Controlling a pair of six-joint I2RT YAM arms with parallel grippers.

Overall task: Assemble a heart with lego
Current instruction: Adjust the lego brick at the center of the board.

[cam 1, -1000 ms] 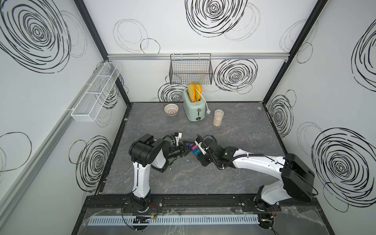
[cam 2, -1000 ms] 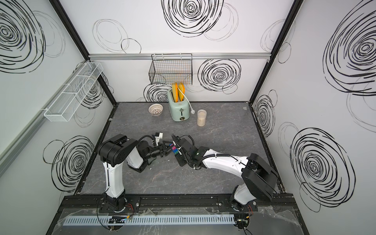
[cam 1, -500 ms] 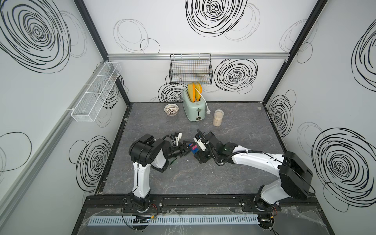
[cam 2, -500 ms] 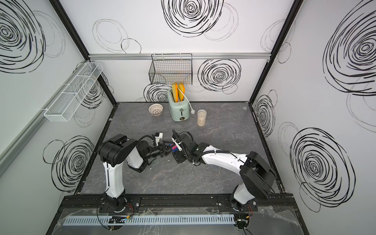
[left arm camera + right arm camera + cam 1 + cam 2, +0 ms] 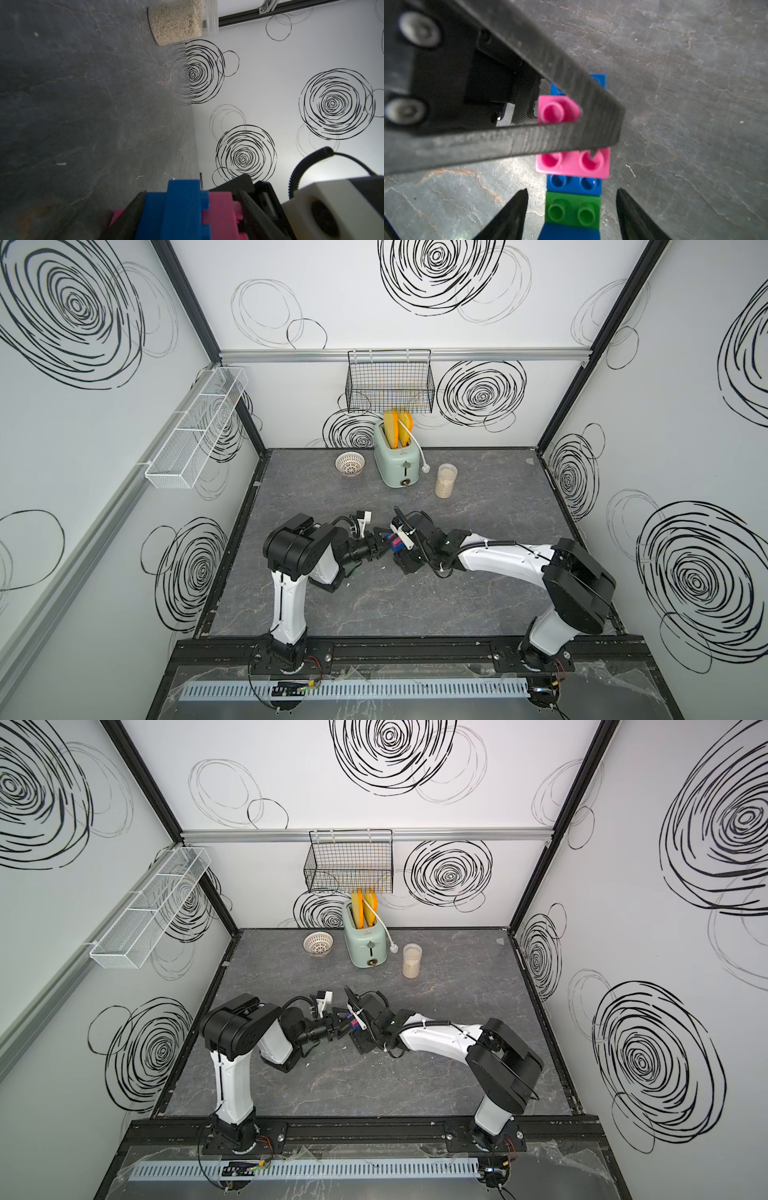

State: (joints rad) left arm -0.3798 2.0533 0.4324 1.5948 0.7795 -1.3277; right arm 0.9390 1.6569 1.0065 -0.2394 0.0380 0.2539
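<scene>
In the left wrist view we see the left gripper (image 5: 188,205) clenched on the heart (image 5: 220,209). Matte black fingers press either side of a stepped block of glossy blue and pink plastic. Behind it lies the table (image 5: 72,104), dark grey and veined like slate. A clear round jar (image 5: 176,20) of pale grains stands well apart from the heart.

In the right wrist view the heart shows as a narrow row with its round studs facing us. A pink brick (image 5: 573,164) is followed by a blue one, then a green brick (image 5: 556,212), then blue again. A ridged black finger of the left gripper crosses over the pink studs. The right gripper (image 5: 572,207) is released: its two pointed fingertips (image 5: 515,207) flank the green brick, and we see bare table in the gap on each side.

In both top views the grippers meet nose to nose over the middle of the table, with the heart a speck of blue and pink between them. At the back stands a round-cornered mint toaster (image 5: 395,466) holding yellow and orange slices. A small perforated white bowl (image 5: 350,463) sits near it. A black wire basket (image 5: 390,385) hangs on the back wall.
</scene>
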